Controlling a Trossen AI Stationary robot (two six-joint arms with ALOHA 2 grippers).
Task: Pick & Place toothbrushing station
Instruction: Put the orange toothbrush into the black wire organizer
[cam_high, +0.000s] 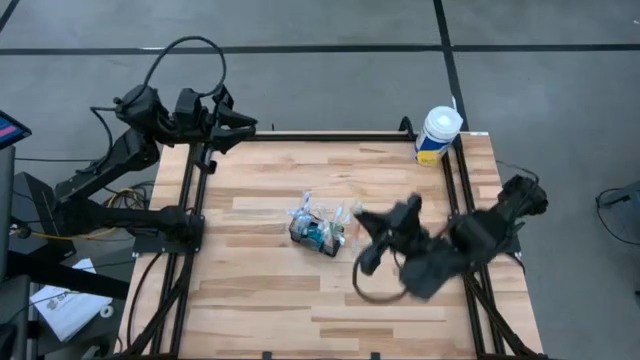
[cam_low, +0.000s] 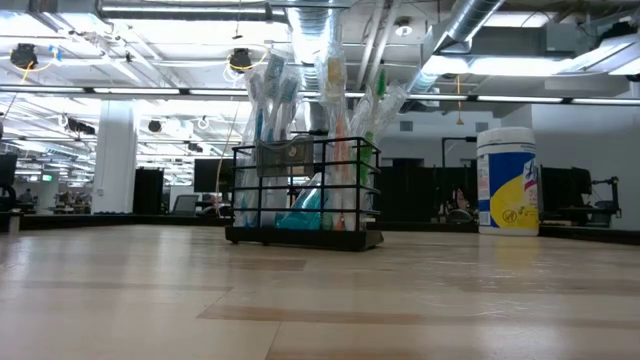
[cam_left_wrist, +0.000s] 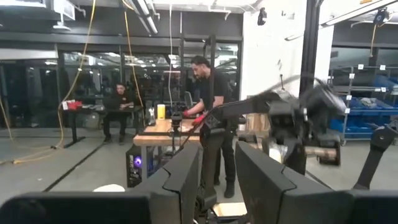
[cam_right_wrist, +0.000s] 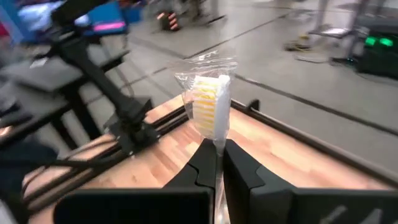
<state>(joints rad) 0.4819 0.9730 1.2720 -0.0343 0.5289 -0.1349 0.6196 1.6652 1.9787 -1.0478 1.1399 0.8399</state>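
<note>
Right wrist view shows the right gripper (cam_right_wrist: 219, 163) clenched on a wrapped toothbrush (cam_right_wrist: 205, 106) beside the mid-worktop toothbrushing station (cam_high: 318, 233); gripped just below the head, it is well clear of the mesh rim.

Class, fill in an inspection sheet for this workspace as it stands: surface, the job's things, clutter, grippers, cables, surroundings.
Surface: wooden plank table in a black frame.
Job's things: black wire-mesh caddy near the table's middle, upright, with wrapped toothbrushes standing in it; one more wrapped toothbrush, yellow and white head, held in the air.
Clutter: white tub with yellow-blue label at the far right corner.
Grippers: right gripper shut on the wrapped toothbrush, right of the caddy; left gripper open, empty, parked off the far left corner.
Cables: black loops by both arms; yellow wire beside the left frame.
Surroundings: grey floor; two people at a distant bench.
</note>
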